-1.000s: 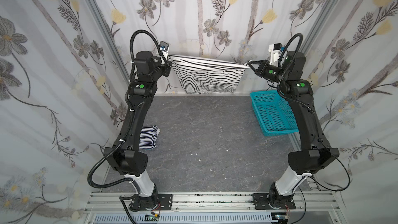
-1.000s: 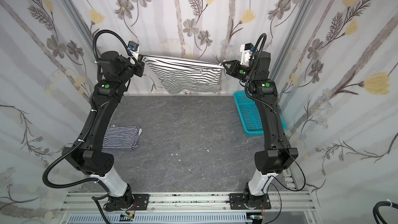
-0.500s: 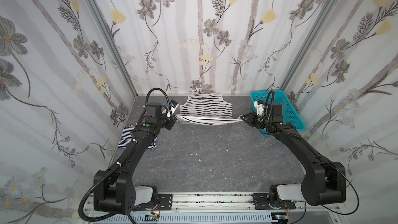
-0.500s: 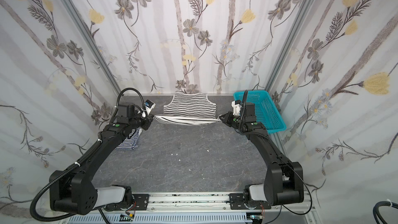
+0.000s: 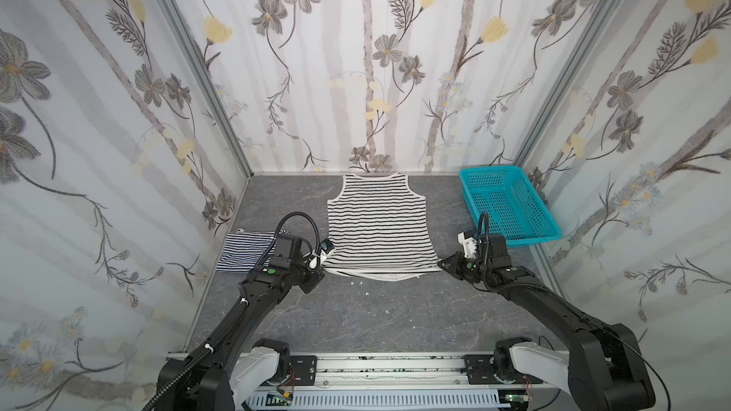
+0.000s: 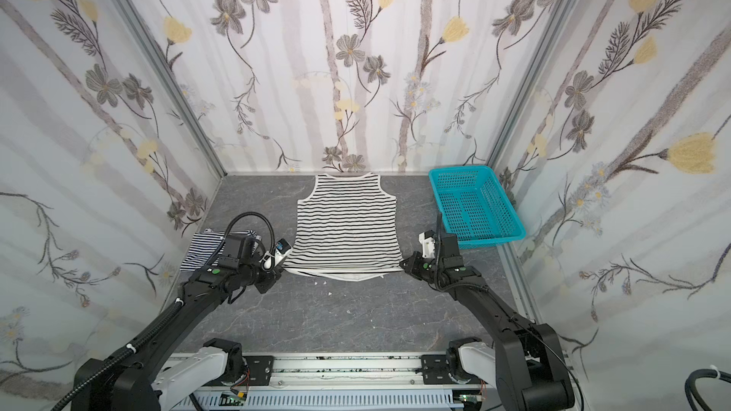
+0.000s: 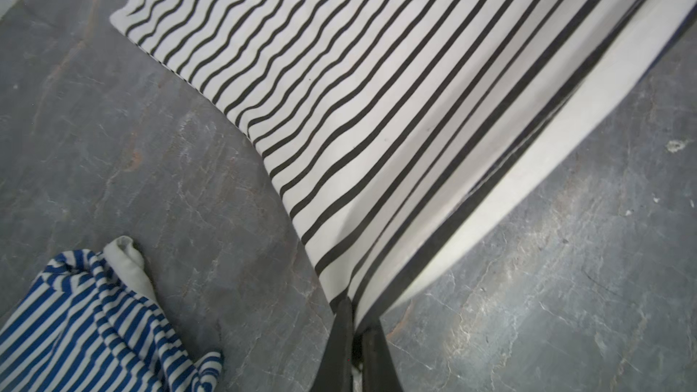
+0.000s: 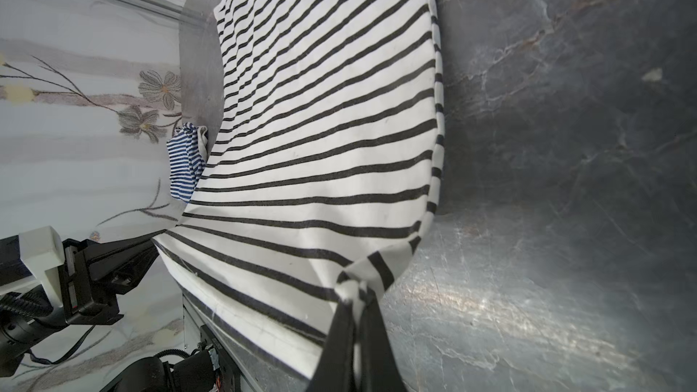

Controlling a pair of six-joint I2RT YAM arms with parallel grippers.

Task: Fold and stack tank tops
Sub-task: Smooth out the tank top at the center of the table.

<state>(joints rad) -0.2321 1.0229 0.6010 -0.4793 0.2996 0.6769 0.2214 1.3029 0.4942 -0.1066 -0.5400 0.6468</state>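
Observation:
The white tank top with thin black stripes point(image 5: 379, 227) point(image 6: 346, 227) lies spread flat in the middle of the grey table, neck toward the far wall. My left gripper point(image 5: 322, 266) point(image 6: 281, 268) point(image 7: 354, 311) is shut on the hem's left corner. Shut on the hem's right corner, where the cloth is bunched, is my right gripper point(image 5: 440, 264) point(image 6: 402, 264) point(image 8: 354, 303). The hem edge is slightly lifted and stretched between them. The navy-and-white tank top point(image 5: 245, 251) point(image 6: 199, 251) point(image 7: 94, 326) point(image 8: 184, 160) lies folded at the table's left side, partly behind the left arm.
A turquoise perforated basket point(image 5: 532, 236) point(image 6: 492, 237) stands at the far right, just behind the right wrist. Flowered walls close in the table on three sides. A few small white specks point(image 5: 362, 282) lie near the hem.
Both grippers brought the black-striped top down from up against the far wall and drew it toward the near side. It now lies flat on the table.

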